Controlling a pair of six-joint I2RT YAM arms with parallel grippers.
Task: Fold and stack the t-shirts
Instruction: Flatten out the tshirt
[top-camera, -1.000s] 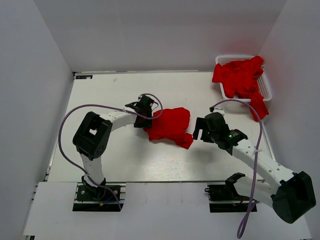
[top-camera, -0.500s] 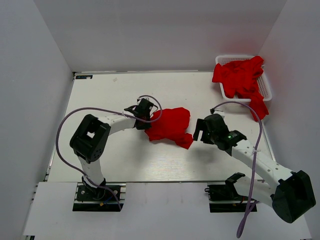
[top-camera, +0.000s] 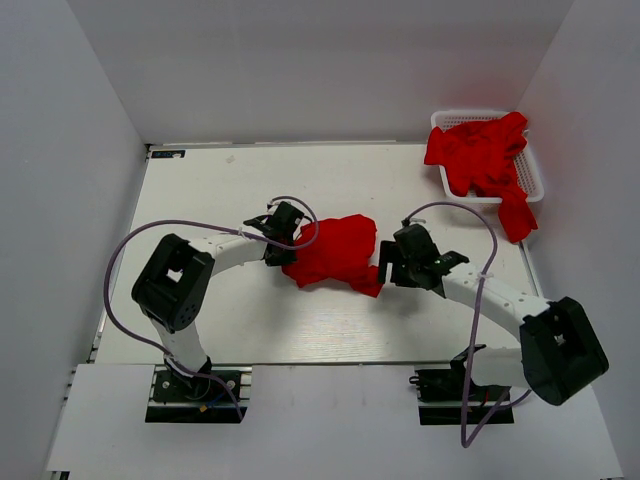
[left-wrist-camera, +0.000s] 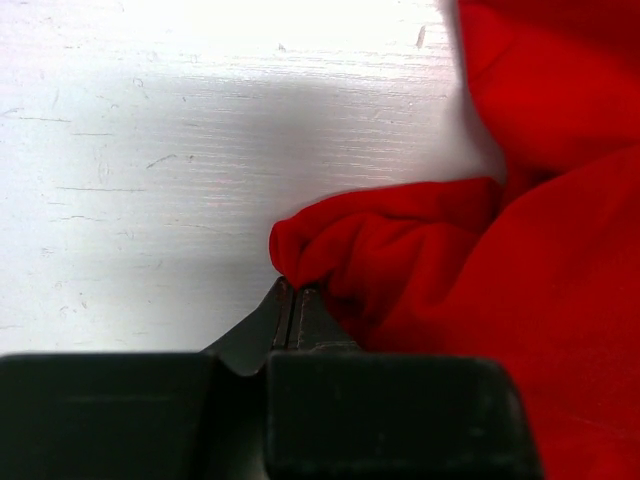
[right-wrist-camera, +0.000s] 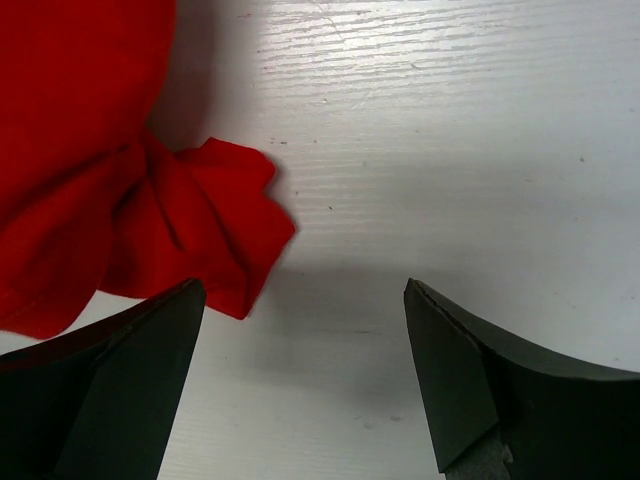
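Observation:
One crumpled red t-shirt (top-camera: 335, 250) lies mid-table between both arms. My left gripper (top-camera: 283, 262) is at its left edge. In the left wrist view the jaws (left-wrist-camera: 290, 290) are closed, with a bunched fold of the shirt (left-wrist-camera: 400, 240) pinched at their tips. My right gripper (top-camera: 384, 268) is at the shirt's right corner. In the right wrist view it (right-wrist-camera: 300, 285) is wide open just above the table, and the shirt's bunched corner (right-wrist-camera: 225, 215) lies just ahead of its left finger (right-wrist-camera: 120, 370), apart from it. More red t-shirts (top-camera: 480, 155) are heaped in the basket.
The white lattice basket (top-camera: 534, 170) stands at the back right corner, with a red shirt hanging over its front rim (top-camera: 515, 215). White walls close in the table on the left, back and right. Purple cables loop over both arms.
The right gripper has moved down and slightly left, up to the shirt's right corner. The left gripper has shifted slightly towards the near side, and the shirt's left edge went with it.

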